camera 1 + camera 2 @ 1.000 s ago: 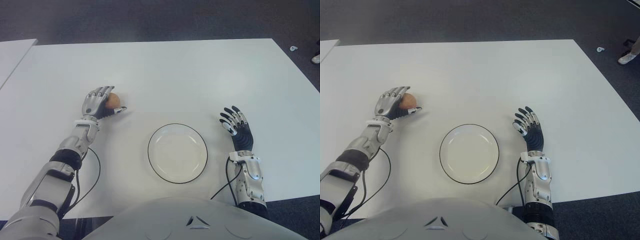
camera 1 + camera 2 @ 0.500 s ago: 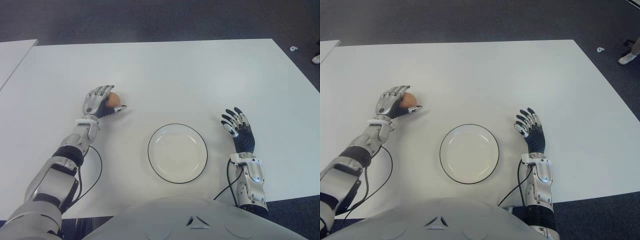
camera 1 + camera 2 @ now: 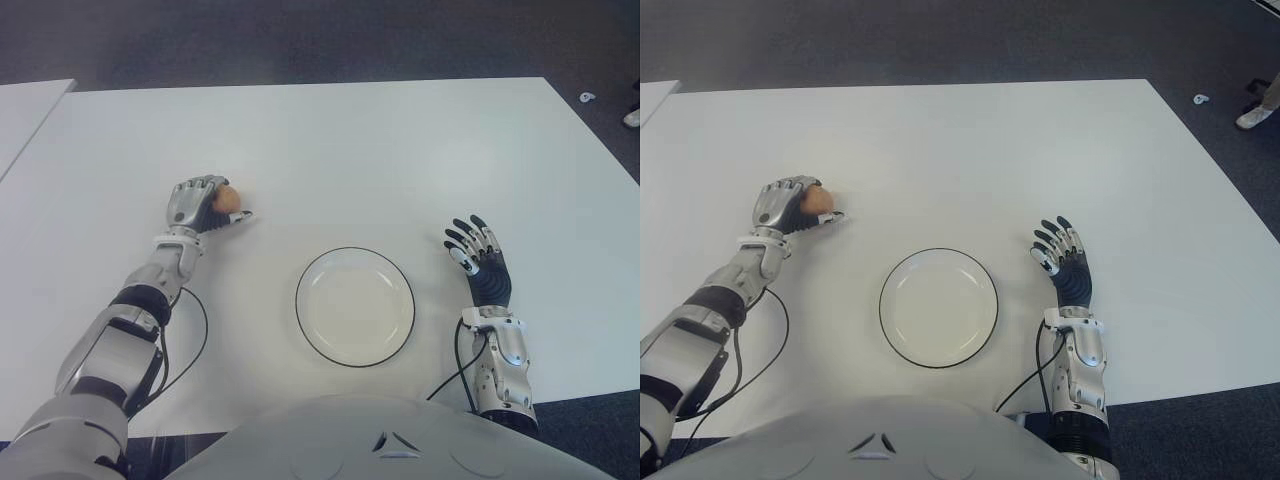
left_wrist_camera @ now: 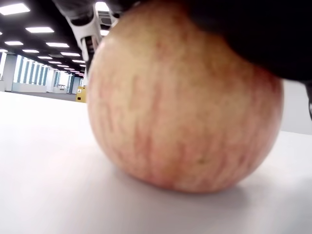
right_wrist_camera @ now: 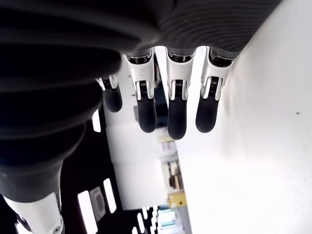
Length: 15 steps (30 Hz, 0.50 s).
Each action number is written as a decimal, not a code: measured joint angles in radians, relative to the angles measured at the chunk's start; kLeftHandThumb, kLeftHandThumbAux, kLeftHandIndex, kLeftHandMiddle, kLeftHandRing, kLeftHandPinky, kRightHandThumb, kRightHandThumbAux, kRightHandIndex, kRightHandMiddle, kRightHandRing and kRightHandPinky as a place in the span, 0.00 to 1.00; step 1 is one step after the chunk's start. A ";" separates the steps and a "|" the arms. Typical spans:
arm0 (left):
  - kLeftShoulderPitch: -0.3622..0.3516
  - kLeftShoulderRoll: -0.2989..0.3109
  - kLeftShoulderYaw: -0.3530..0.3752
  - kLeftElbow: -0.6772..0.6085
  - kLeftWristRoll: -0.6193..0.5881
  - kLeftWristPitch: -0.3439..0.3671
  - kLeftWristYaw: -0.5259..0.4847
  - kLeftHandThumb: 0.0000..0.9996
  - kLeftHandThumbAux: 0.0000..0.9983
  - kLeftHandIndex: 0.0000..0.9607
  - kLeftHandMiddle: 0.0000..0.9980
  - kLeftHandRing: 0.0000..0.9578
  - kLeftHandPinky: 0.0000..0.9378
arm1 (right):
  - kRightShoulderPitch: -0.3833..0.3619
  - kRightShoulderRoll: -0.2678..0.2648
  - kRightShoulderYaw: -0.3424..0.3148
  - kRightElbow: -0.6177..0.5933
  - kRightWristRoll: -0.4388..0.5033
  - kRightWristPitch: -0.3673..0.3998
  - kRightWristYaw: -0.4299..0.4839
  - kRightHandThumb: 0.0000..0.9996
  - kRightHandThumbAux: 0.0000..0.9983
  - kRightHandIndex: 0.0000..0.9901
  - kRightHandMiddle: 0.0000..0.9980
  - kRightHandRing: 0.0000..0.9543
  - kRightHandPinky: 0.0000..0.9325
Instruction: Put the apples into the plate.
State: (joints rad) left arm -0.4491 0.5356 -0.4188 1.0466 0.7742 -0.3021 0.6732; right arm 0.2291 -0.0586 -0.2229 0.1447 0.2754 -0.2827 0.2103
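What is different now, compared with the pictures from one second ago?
The left hand has curled its fingers more tightly over the apple, which sits on the table in the same spot. The right hand, open beside the plate on its right, has stayed in place. The plate has not moved and holds nothing.

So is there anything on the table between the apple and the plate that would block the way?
Nothing visible does. The left robot hand is curled over the apple, which sits on the white table. Only bare tabletop lies between it and the plate. The right robot hand, open, shows on the plate's far side.
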 measured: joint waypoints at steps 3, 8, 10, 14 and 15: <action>-0.005 0.000 -0.022 0.010 0.008 0.011 0.028 0.72 0.68 0.46 0.71 0.72 0.76 | 0.003 0.000 0.000 -0.003 0.001 0.000 0.000 0.48 0.71 0.11 0.22 0.24 0.27; -0.011 0.000 -0.046 0.024 0.023 0.025 0.074 0.74 0.69 0.46 0.77 0.78 0.81 | 0.007 0.000 0.000 -0.008 0.001 0.000 0.000 0.47 0.71 0.11 0.22 0.24 0.27; -0.013 0.000 -0.055 0.028 0.024 0.026 0.082 0.74 0.69 0.46 0.78 0.79 0.81 | 0.007 0.000 0.000 -0.010 0.001 0.000 0.000 0.46 0.71 0.11 0.22 0.24 0.27; -0.014 0.000 -0.062 0.036 0.023 0.024 0.097 0.74 0.69 0.46 0.79 0.81 0.80 | 0.008 0.000 0.000 -0.012 0.001 0.000 0.000 0.45 0.71 0.11 0.21 0.24 0.27; -0.014 0.000 -0.063 0.038 0.022 0.022 0.101 0.74 0.69 0.46 0.80 0.81 0.80 | 0.008 0.000 0.000 -0.013 0.001 0.000 0.000 0.45 0.71 0.11 0.21 0.24 0.27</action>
State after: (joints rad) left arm -0.4634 0.5355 -0.4815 1.0846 0.7964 -0.2804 0.7737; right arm 0.2373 -0.0585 -0.2229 0.1317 0.2769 -0.2828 0.2103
